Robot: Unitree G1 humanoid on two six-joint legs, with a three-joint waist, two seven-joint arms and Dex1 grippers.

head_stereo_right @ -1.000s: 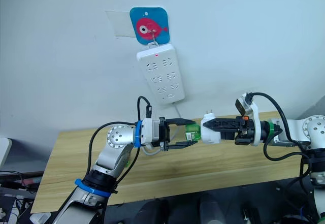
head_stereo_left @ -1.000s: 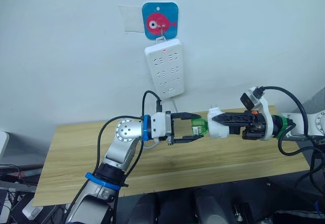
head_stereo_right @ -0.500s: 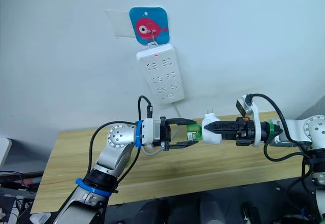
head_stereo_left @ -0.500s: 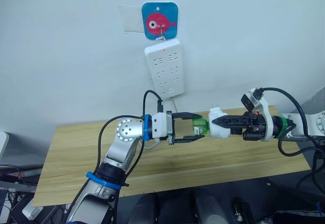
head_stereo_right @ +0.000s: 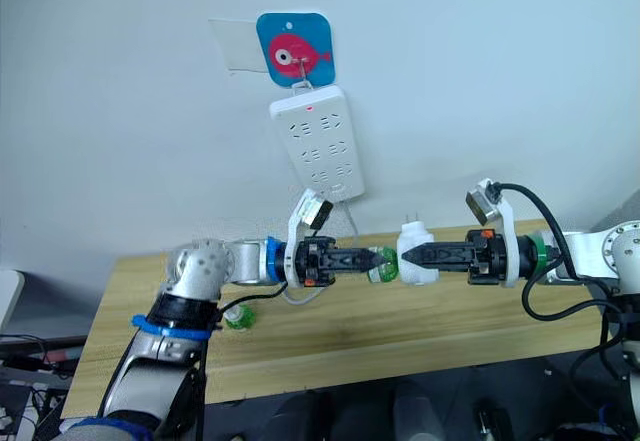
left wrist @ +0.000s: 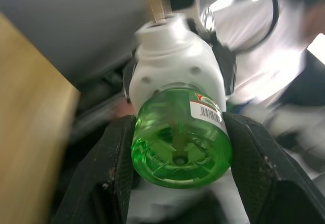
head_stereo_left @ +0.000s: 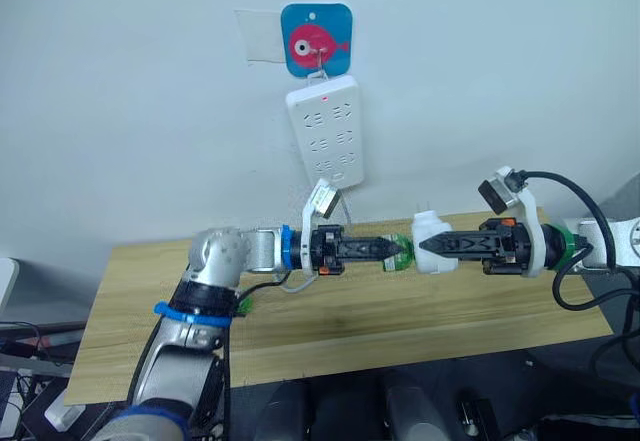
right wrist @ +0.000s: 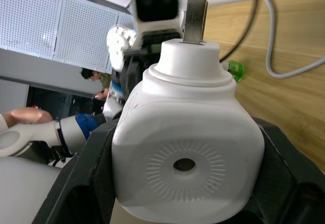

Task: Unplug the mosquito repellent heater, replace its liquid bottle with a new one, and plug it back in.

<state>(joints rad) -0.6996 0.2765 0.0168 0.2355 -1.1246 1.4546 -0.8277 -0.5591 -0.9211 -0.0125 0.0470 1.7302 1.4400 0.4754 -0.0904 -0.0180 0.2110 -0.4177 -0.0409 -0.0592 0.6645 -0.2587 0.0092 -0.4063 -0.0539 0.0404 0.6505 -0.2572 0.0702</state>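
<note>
Heater (head_stereo_left: 430, 242) and green bottle (head_stereo_left: 398, 252) held above the bench (head_stereo_left: 140, 311).
Bottle is clamped by left gripper (head_stereo_left: 397, 251), heater by right gripper (head_stereo_left: 428, 246).

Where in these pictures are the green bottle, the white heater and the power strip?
green bottle (left wrist: 180, 153), left wrist view, its round base.
white heater (right wrist: 185, 163), right wrist view, its vented face.
power strip (head_stereo_left: 332, 131), left eye view, its socket face.

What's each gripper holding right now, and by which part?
Left gripper: green liquid bottle, clamped by its sides. Right gripper: white plug-in heater, by its body.
</note>
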